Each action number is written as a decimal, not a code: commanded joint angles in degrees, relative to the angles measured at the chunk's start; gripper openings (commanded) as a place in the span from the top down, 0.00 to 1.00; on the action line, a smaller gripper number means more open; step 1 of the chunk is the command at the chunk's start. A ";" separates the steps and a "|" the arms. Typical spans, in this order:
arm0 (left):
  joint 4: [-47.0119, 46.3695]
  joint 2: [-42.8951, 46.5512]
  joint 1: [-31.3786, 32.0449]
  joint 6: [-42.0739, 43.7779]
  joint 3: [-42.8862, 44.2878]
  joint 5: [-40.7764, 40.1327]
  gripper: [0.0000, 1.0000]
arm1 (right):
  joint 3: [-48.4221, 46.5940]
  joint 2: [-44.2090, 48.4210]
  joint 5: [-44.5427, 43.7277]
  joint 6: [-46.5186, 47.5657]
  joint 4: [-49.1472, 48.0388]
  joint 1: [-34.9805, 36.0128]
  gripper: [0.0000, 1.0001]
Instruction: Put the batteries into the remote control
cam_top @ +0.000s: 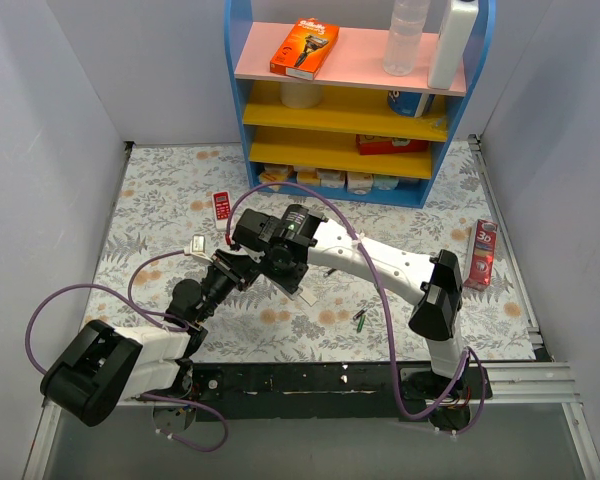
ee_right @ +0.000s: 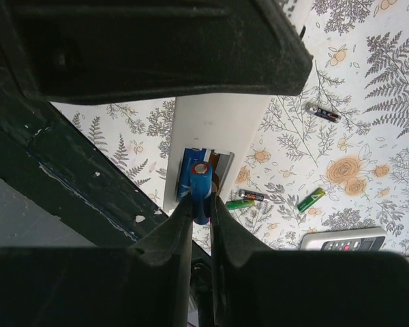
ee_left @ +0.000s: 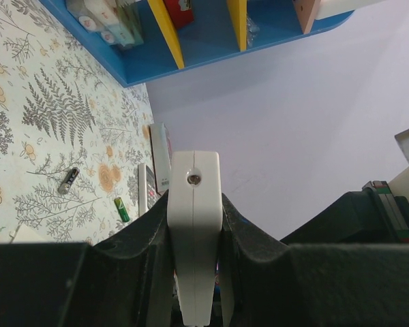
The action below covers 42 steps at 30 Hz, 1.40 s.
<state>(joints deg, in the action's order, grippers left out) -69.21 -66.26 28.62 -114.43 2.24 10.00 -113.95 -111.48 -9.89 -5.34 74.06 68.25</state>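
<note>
**Item 1.** Remote control: slim and white, with its plain back showing. It is held above the table near the middle of the workspace. The left gripper clamps it edgewise, one dark finger pressed to its front and one to its back. The battery compartment stands uncovered at one end.

**Item 2.** Blue battery: one piece, seen end-on at the mouth of the compartment. It sits between the fingers of the right gripper, which are set narrow and close against it on both sides (whether it is fully seated in its slot cannot be told).

**Item 3.** Loose cells lie flat on the floral table below the remote. A green battery lies alone. A dark battery lies just beside a second green one. Another dark cell lies well apart from these.

**Item 4.** Second remote: light body with dark buttons, lying face up on the table near the green battery.

**Item 5.** Shelf unit: blue frame with yellow boards, at the far edge of the table.

**Item 6.** Red box: on the right side of the table.
</note>
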 commanded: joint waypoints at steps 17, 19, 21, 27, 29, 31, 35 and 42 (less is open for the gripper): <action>-1.28 5.44 0.65 -4.92 -13.67 -2.70 1.00 | 0.48 0.30 0.57 -2.74 0.65 -2.07 0.80; -1.36 5.61 0.65 -5.10 -13.93 -2.79 1.00 | 0.75 0.21 0.40 -2.92 0.64 -2.33 0.77; -1.63 5.53 0.65 -5.36 -14.02 -2.88 1.00 | 1.10 0.47 0.14 -3.09 0.73 -2.59 0.75; -2.33 5.18 0.73 -6.33 -14.19 -2.88 1.00 | 2.24 0.83 0.05 -3.62 0.73 -3.38 0.71; -2.42 5.18 0.73 -6.68 -14.19 -2.79 1.00 | 2.33 0.91 -0.13 -3.53 0.65 -3.47 0.71; -2.60 5.09 0.73 -7.21 -14.19 -2.71 1.00 | 2.24 0.83 -0.13 -3.45 0.73 -3.56 0.71; -3.12 4.74 0.82 -8.17 -14.19 -2.44 1.00 | 1.80 0.74 -0.31 -3.27 0.73 -3.56 0.70; -3.30 3.77 0.82 -9.84 -13.84 -1.65 1.00 | 0.22 1.09 -0.48 -2.74 0.73 -3.47 0.65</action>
<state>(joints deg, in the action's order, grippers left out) -65.91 -63.18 29.02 -111.87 2.24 6.85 -112.71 -112.05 -7.73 -8.82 73.49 65.84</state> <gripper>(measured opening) 0.230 0.337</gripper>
